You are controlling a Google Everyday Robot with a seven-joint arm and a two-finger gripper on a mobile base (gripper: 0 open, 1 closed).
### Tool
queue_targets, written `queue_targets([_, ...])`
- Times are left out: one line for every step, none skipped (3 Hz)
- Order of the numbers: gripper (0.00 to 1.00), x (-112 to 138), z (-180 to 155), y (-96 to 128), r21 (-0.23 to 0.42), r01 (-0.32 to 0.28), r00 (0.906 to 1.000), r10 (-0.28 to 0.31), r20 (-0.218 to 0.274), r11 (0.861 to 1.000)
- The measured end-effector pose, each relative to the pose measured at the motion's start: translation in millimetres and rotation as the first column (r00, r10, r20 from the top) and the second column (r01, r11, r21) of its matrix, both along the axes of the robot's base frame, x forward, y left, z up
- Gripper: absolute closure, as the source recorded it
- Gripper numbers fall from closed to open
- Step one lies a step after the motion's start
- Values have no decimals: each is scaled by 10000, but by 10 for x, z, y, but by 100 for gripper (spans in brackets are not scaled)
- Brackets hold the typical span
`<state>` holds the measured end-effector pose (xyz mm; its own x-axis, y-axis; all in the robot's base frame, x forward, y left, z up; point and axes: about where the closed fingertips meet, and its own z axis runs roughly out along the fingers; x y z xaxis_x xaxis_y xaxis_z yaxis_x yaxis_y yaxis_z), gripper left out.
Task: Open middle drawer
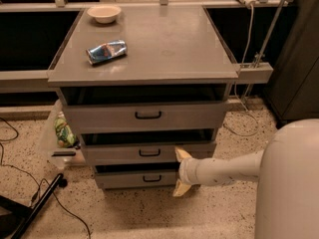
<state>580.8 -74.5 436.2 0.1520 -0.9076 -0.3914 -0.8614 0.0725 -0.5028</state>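
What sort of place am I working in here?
Probably a lab or workshop: a grey metal drawer cabinet, speckled floor, trailing cables. The gripper, jaws open, sits at the middle drawer's right end.

On the cabinet top (164, 44) we see a bowl (104, 13) at eleven o'clock, a can (106, 51) near it — a bag (60, 133) at nine o'clock from the gripper (179, 172), low at the cabinet's left side.

Dim, warm overhead light sheens the cabinet top (164, 39), well above the fingers. The spread gripper (180, 172), at the right end of the middle drawer (114, 153), is evenly lit; gaps beside it lie black.
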Motion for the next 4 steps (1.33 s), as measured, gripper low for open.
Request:
queue_targets([0, 249, 6, 73, -311, -109, 9999, 111, 68, 9995])
queue_targets([0, 492, -21, 109, -688, -307, 9995, 302, -84, 9972])
queue_targets([0, 613, -157, 105, -807, -481, 9976, 439, -535, 9956])
queue_targets([0, 669, -333, 103, -713, -700, 9915, 615, -1145, 9950])
